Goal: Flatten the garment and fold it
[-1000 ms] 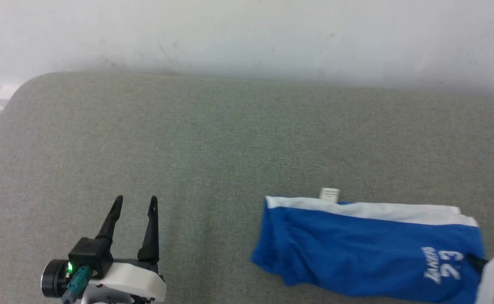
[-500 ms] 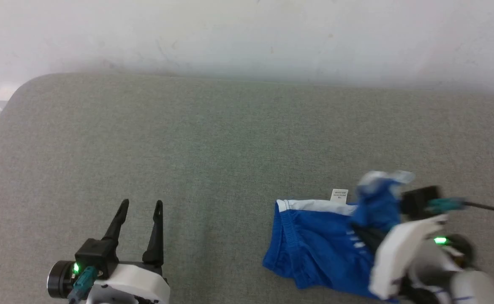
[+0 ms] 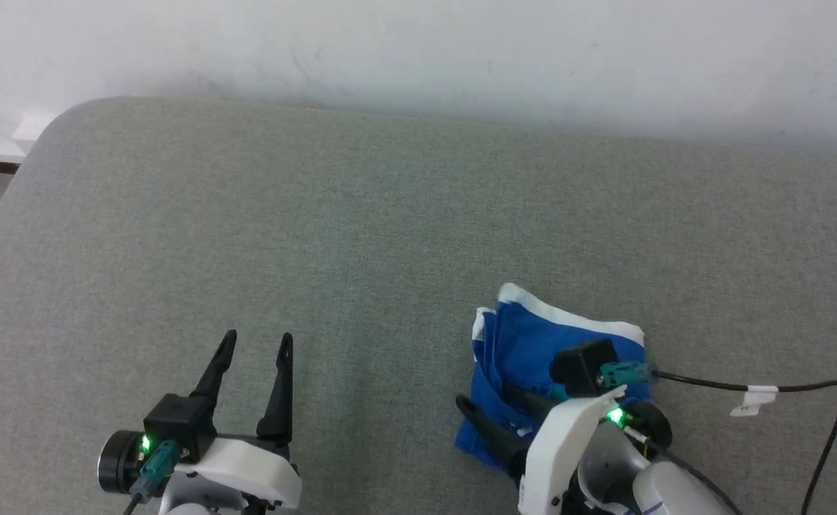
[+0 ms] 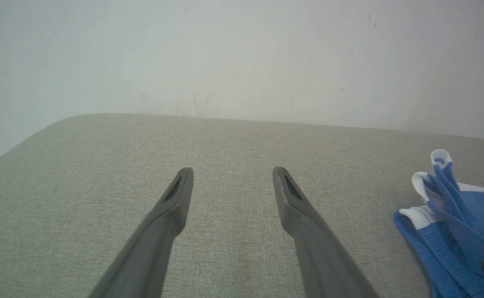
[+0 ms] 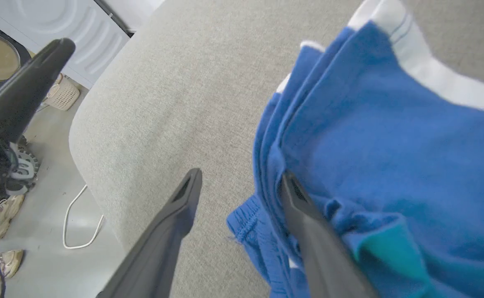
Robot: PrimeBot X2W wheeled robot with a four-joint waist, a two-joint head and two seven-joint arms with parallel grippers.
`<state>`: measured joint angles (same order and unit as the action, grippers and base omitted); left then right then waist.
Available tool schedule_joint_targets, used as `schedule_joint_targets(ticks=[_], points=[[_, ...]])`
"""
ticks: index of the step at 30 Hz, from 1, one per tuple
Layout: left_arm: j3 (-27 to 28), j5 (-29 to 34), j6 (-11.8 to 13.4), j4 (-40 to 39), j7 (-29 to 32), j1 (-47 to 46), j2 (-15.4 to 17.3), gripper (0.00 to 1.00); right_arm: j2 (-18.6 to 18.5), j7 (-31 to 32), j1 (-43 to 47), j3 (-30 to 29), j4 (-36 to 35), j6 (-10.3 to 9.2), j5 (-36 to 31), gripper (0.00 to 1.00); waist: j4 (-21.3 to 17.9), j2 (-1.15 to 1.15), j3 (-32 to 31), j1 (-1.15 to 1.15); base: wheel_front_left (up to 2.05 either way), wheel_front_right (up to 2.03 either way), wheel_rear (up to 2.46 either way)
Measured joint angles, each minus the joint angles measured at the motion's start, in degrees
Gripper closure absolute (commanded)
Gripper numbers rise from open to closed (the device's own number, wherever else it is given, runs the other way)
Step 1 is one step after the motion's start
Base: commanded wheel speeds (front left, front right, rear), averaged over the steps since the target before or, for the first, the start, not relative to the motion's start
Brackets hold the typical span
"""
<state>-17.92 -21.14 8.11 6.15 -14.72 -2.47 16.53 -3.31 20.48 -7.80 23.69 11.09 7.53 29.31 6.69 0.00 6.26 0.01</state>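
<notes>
The left arm [image 3: 240, 479] sits low, jaws spread forward; the right arm [image 3: 569, 443] angles leftward, jaws likewise apart.

— Where is the open room lying?
— The grey padded surface [image 3: 361, 236] is stretching bare across its left and middle, and behind the garment [image 3: 533, 336] too, back to the wall [image 3: 418, 57], which is closing off the far side.
— And what is standing in the way nearer in?
— The left gripper [image 3: 257, 336] is sitting at the near left, fingers apart, with a bare lane running between it and the garment. On the right the bunched garment is taking up the near ground, the right gripper [image 3: 481, 393] is hanging over its left edge with fingers spread, and a black cable [image 3: 747, 387] is trailing across the padded surface just right of it
</notes>
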Motion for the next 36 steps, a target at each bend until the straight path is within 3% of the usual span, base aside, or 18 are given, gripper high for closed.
schedule_joint_targets(ticks=[4, 8, 13, 17, 22, 26, 32, 36], points=[[0.3, -0.1, 0.0, 0.0, 0.0, 0.0, -0.1, 0.00, -2.6, -5.6, -0.7, 1.0, -4.3, 0.00, -5.3, 0.00, -0.7, 0.00, 0.0, 0.00, 0.00, 0.00, 0.00], [0.6, -0.2, 0.0, -0.1, 0.0, 0.0, -0.1, 0.00, -4.3, -9.9, -0.2, -1.6, -11.2, 0.00, -9.9, 0.00, -1.7, 0.00, -0.2, 0.00, 0.00, 0.00, 0.00], [0.9, -0.3, 0.1, -0.3, 0.0, 0.0, -0.1, 0.00, -4.2, -11.3, 3.3, -10.8, -18.2, 0.01, -13.7, 0.00, -2.6, 0.00, -0.7, 0.00, 0.00, 0.00, 0.00], [1.3, -0.3, 0.1, -0.4, 0.0, 0.0, -0.1, 0.00, -4.3, -8.7, 6.5, -22.0, -21.0, 0.00, -14.9, 0.00, -3.0, 0.00, -1.3, -0.01, 0.00, 0.00, 0.00], [2.1, -0.3, 0.3, -0.8, 0.0, 0.2, -0.2, 0.00, -5.1, -0.5, 9.4, -33.5, -20.1, 0.00, -12.4, 0.00, -3.3, 0.00, -1.8, -0.01, 0.00, 0.00, 0.00], [2.3, -0.3, 0.3, -1.0, 0.0, 0.3, -0.4, 0.00, -5.9, 10.0, 10.9, -38.4, -15.8, -0.01, -8.1, 0.00, -3.1, 0.00, -1.9, -0.01, 0.00, 0.00, 0.00], [2.5, -0.3, 0.2, -1.1, 0.0, 0.3, -0.5, 0.00, -3.6, 23.7, 10.6, -38.5, -12.2, 0.00, 0.7, 0.00, -2.3, 0.00, -1.8, -0.01, 0.00, 0.00, 0.00], [2.5, 0.0, 0.1, -1.1, 0.0, 0.3, -0.6, 0.00, -1.3, 27.0, 8.6, -35.4, -10.1, 0.00, 5.3, 0.00, -1.7, 0.00, -1.4, -0.01, 0.00, 0.00, 0.00]])
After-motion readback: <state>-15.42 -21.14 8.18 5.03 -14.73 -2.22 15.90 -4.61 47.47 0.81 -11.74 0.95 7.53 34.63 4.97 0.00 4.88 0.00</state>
